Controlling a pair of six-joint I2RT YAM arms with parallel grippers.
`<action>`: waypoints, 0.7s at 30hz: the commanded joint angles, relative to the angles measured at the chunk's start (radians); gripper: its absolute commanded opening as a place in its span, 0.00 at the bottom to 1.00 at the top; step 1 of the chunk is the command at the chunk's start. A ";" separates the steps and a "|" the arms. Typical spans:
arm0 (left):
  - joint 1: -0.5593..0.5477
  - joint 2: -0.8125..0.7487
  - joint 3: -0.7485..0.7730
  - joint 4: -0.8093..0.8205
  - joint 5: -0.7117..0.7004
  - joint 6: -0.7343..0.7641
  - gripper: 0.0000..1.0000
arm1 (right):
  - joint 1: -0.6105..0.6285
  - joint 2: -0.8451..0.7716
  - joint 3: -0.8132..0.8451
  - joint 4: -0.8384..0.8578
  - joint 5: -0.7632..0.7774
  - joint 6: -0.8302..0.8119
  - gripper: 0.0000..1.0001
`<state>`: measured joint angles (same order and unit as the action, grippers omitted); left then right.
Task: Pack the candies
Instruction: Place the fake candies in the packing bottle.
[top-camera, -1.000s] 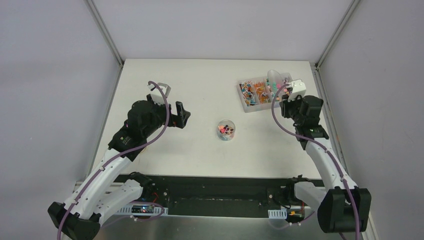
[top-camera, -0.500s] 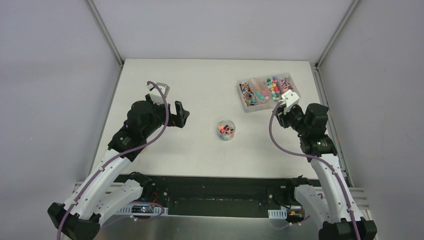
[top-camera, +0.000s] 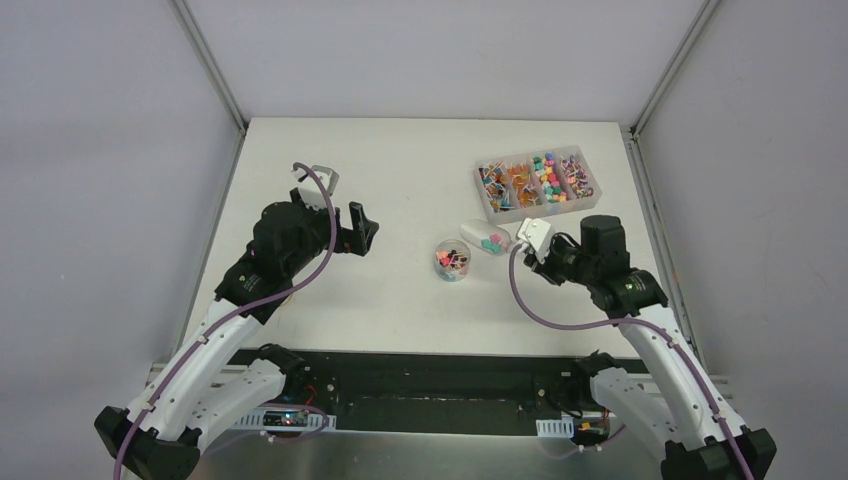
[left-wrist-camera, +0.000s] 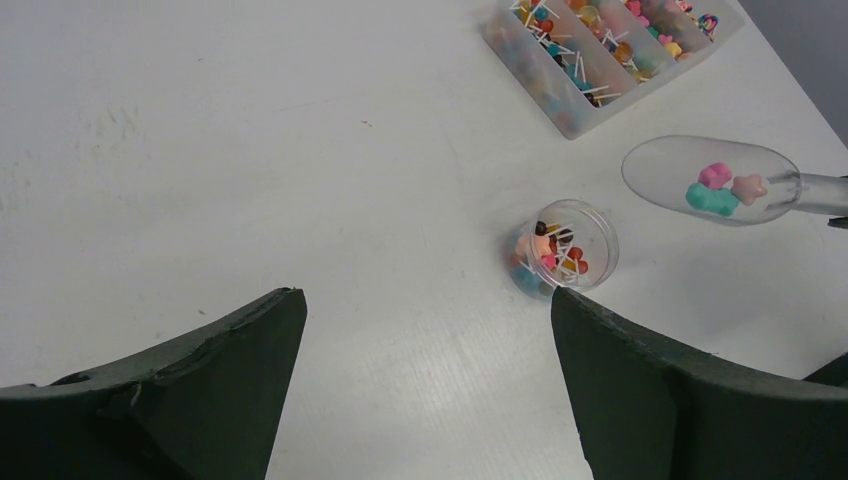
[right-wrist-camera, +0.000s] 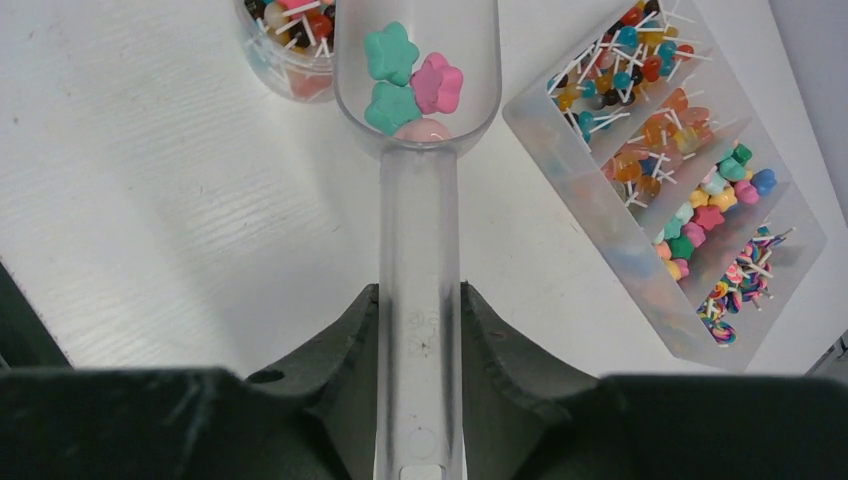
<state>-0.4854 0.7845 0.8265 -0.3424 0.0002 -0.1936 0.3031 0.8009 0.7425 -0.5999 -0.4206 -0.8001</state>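
My right gripper (right-wrist-camera: 418, 300) is shut on the handle of a clear plastic scoop (right-wrist-camera: 418, 210), also in the top view (top-camera: 487, 236). The scoop's bowl holds a few star-shaped candies (right-wrist-camera: 410, 82), teal and pink, and hangs just right of a small round clear jar (top-camera: 452, 260) that holds several candies. The jar also shows in the left wrist view (left-wrist-camera: 565, 245) and at the right wrist view's top left (right-wrist-camera: 285, 40). My right gripper in the top view (top-camera: 545, 250) is right of the jar. My left gripper (top-camera: 360, 232) is open and empty, left of the jar.
A clear divided box (top-camera: 483, 195) with several compartments of multicoloured candies stands at the back right; it also shows in the right wrist view (right-wrist-camera: 560, 150) and the left wrist view (left-wrist-camera: 540, 90). White walls and metal posts ring the table.
My right gripper has drawn the scoop out of the divided box and carried it left and nearer, to beside the jar, with candies in it. The left arm has not moved.
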 joint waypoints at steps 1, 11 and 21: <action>-0.010 -0.014 -0.001 0.040 -0.003 0.011 0.97 | 0.053 -0.007 0.068 -0.055 0.068 -0.112 0.00; -0.010 -0.010 -0.001 0.041 -0.006 0.011 0.97 | 0.166 0.045 0.109 -0.098 0.240 -0.148 0.00; -0.010 -0.013 -0.001 0.040 -0.008 0.012 0.97 | 0.300 0.133 0.165 -0.153 0.458 -0.143 0.00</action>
<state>-0.4854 0.7845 0.8265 -0.3424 0.0006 -0.1936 0.5648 0.9138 0.8448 -0.7429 -0.0856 -0.9344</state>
